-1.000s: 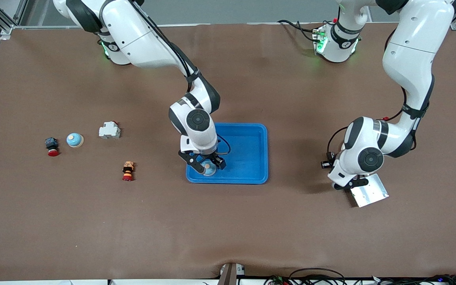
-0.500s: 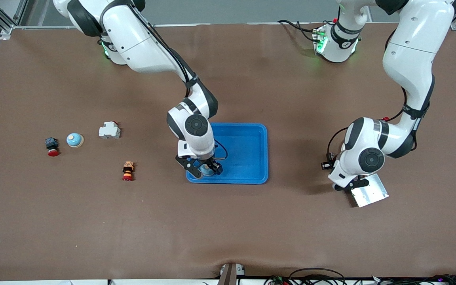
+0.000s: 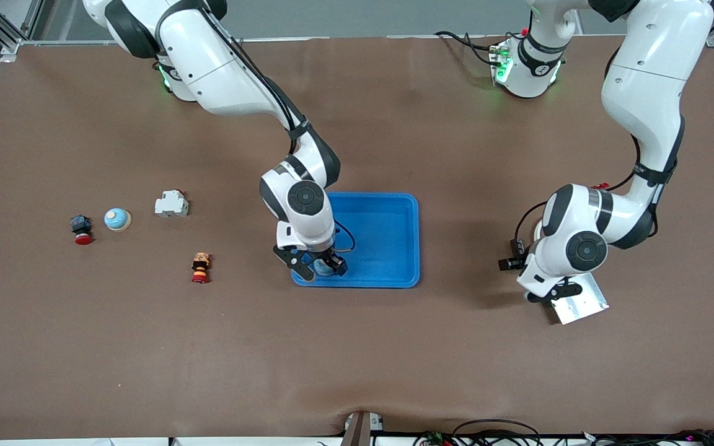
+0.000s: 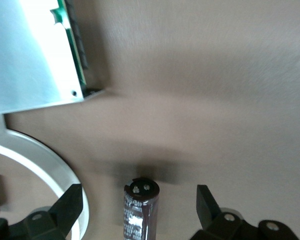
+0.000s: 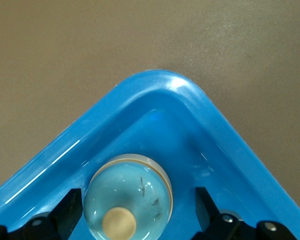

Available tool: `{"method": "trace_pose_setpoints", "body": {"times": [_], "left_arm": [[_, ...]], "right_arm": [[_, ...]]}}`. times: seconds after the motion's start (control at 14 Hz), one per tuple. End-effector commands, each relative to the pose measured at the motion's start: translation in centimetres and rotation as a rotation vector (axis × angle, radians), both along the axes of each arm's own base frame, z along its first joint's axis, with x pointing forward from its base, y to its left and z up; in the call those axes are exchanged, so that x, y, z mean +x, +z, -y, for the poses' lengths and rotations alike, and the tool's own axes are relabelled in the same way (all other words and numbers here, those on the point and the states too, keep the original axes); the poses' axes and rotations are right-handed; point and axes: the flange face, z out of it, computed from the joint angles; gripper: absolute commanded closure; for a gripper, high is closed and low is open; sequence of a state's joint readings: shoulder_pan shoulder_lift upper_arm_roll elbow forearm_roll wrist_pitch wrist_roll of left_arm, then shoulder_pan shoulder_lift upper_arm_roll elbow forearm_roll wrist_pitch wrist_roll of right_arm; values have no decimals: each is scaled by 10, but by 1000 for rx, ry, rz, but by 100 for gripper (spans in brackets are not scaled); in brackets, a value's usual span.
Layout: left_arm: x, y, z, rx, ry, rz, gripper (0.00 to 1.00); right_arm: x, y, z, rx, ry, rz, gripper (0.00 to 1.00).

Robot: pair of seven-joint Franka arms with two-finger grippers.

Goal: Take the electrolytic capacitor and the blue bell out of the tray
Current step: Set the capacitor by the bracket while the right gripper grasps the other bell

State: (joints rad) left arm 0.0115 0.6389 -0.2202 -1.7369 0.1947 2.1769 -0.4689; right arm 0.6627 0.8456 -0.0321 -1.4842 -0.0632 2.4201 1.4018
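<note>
Your blue tray [image 3: 394, 248] sits mid-table. One thing in it: a blue bell [image 5: 127, 200] with a tan button, resting in the corner nearest the front camera at the right arm's end. Rest of the tray floor shows bare blue.

Right gripper [image 3: 315, 267] is low over that corner, fingers [image 5: 65, 210] spread on either side of the bell with clear gaps, so not clamped on it.

Left gripper [image 3: 549, 296] is down near the table at the left arm's end, just beside a silver metal plate [image 3: 580, 302]. Fingers [image 4: 207, 205] apart; a dark capacitor [image 4: 140, 210] lies on the table between them, no contact visible on either side. It's well apart from the tray.

Loose on the table toward the right arm's end:
- second blue bell [image 3: 117, 218]
- white breaker block [image 3: 171, 204]
- black-and-red push button [image 3: 81, 229]
- orange-and-red button [image 3: 200, 267], nearer the front camera than the rest
</note>
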Motion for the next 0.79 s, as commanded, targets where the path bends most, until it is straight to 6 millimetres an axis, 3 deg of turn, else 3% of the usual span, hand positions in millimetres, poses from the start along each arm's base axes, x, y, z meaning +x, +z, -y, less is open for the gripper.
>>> {"method": "trace_pose_setpoints", "body": {"times": [0.0, 0.21, 0.36, 0.5, 0.64, 0.71], "left_arm": [[-2, 47, -20, 18, 23, -2, 0], [-4, 84, -55, 33, 33, -6, 0], [-7, 112, -91, 20, -68, -26, 0], [-15, 137, -134, -23, -125, -60, 0], [-26, 163, -174, -52, -179, -73, 0], [-33, 177, -189, -67, -198, -81, 0]], "right_arm": [[9, 4, -2, -5, 15, 11, 2], [9, 4, -2, -5, 15, 11, 11], [9, 4, -2, -5, 17, 11, 28], [9, 4, -1, -5, 16, 10, 52], [9, 5, -1, 0, 12, 9, 90], [9, 5, -2, 2, 10, 5, 100]]}}
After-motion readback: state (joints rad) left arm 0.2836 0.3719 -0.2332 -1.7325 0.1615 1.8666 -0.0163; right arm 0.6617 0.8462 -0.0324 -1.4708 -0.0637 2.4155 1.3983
